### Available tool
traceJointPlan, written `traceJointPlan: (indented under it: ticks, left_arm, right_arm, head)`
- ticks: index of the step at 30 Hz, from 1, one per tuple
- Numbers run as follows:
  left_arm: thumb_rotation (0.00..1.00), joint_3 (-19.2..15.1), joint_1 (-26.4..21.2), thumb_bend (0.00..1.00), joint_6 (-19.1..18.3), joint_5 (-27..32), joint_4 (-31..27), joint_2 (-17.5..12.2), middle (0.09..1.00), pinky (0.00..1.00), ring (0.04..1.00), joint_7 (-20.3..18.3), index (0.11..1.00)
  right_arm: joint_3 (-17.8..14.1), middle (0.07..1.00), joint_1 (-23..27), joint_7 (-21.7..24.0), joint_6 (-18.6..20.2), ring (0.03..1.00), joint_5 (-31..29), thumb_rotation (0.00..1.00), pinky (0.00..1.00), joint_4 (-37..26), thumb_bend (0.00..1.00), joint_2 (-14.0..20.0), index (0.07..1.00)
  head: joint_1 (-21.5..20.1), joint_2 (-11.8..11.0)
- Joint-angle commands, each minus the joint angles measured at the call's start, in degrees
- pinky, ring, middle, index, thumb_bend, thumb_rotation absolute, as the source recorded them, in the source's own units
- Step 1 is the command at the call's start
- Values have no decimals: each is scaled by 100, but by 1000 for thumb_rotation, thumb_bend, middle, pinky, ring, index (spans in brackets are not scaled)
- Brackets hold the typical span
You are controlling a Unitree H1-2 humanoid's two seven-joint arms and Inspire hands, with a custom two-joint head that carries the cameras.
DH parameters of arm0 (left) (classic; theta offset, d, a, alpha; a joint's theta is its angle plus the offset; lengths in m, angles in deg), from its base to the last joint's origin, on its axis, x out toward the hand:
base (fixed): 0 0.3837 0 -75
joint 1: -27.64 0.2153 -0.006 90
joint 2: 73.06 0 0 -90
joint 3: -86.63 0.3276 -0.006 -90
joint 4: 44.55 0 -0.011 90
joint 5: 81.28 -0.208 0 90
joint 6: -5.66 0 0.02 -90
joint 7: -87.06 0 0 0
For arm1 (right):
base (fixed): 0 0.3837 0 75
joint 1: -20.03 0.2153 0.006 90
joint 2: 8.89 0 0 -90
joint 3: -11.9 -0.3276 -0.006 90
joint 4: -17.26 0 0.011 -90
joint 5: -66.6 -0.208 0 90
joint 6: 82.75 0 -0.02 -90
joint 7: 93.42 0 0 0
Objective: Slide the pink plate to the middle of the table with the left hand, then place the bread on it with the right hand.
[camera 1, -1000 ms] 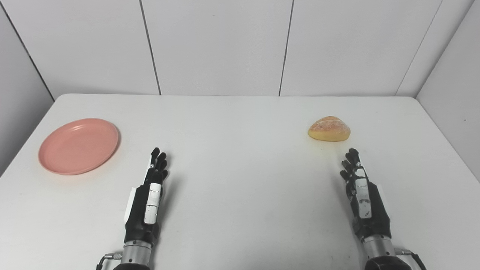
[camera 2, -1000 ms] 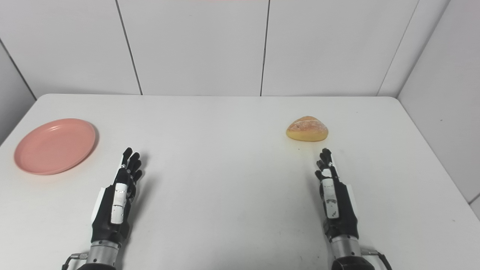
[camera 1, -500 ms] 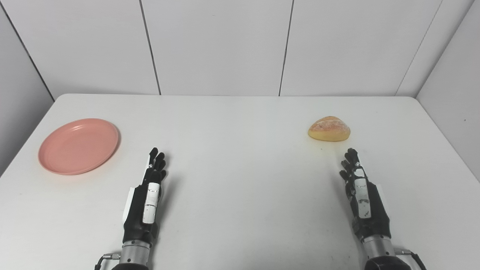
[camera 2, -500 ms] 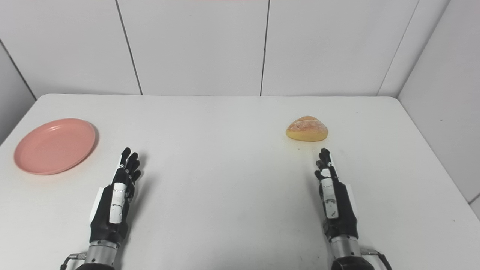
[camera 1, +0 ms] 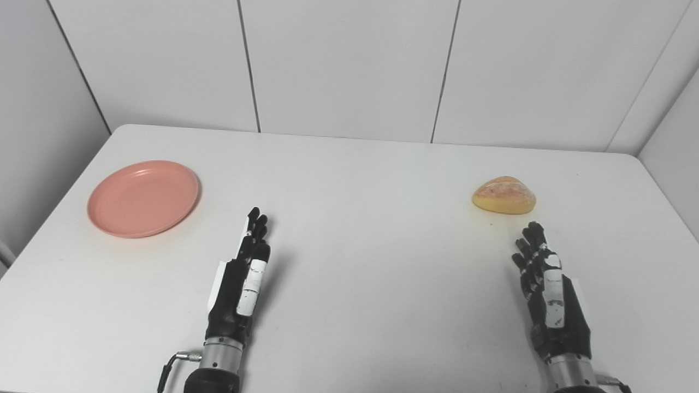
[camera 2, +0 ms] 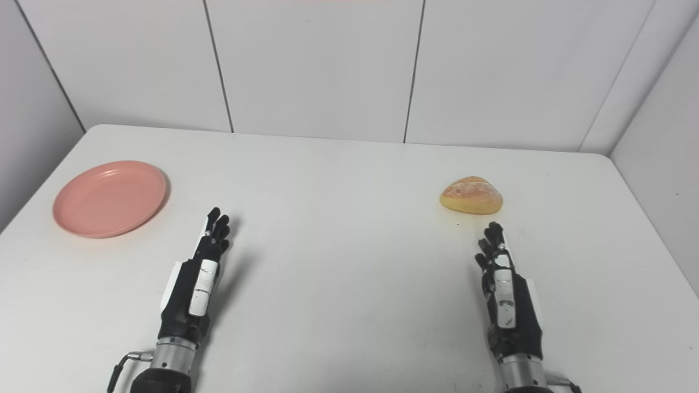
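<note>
A pink plate (camera 1: 143, 197) lies flat at the table's far left with nothing on it. A golden bread roll (camera 1: 503, 195) sits on the right side of the table. My left hand (camera 1: 243, 280) hovers edge-up over the near left part, fingers straight and pointing away, holding nothing; the plate is well to its upper left. My right hand (camera 1: 549, 292) is in the same open pose near the front right, its fingertips a short way short of the bread and not touching it.
The white table (camera 1: 360, 229) has rounded far corners and is closed in by white panel walls at the back and on both sides. The plate lies close to the table's left edge.
The whole picture has shifted right and tilted slightly, so the camera moved. The left hand crept slightly forward; plate, bread and right hand look unmoved.
</note>
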Motion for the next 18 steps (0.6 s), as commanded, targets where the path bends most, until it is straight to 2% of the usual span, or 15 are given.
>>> traceJointPlan:
  ticks: [1,11,18]
  left_arm:
    - [1000,102,849,872,256,-163,219,65,1000,1000,1000,199,1000]
    - [1000,347,745,838,624,-429,651,148,1000,1000,1000,559,1000]
    - [994,420,711,833,668,-409,717,150,1000,983,1000,637,1000]
  right_arm:
    - [-159,996,-22,171,-522,1000,-98,1000,1000,638,864,206,989]
    - [-262,993,107,461,-1033,1000,-324,1000,1000,1367,855,402,981]
    - [-286,1000,143,542,-1151,1000,-399,1000,1000,1546,840,453,998]
  head:
    - [98,-89]
    - [539,-529]
    - [677,-567]
